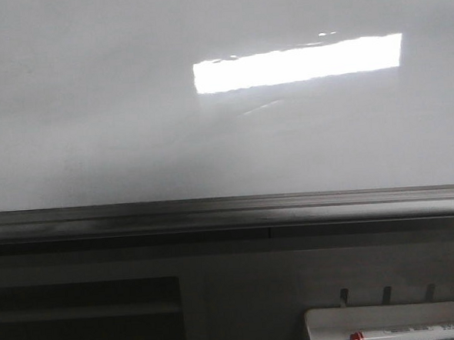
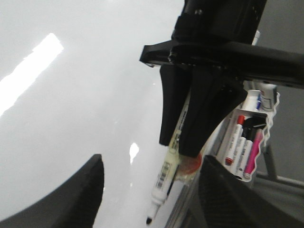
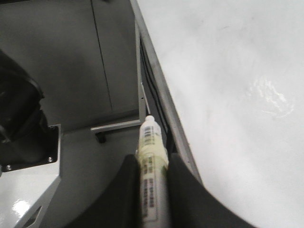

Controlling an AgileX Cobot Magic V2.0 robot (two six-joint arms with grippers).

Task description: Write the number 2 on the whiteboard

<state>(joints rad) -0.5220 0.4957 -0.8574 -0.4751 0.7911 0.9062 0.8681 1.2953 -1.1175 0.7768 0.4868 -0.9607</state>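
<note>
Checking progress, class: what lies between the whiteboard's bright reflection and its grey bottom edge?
Nothing: the front view shows bare whiteboard between reflection and grey edge.

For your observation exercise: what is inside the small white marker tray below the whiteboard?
The marker tray holds several markers lying side by side, including a red-capped marker, a pink one and a blue-labelled one. The right gripper covers part of the tray.

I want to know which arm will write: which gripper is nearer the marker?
Right. The right gripper is shut on the barrel of the marker; the left gripper is open, holds nothing, and sits apart from it.
</note>
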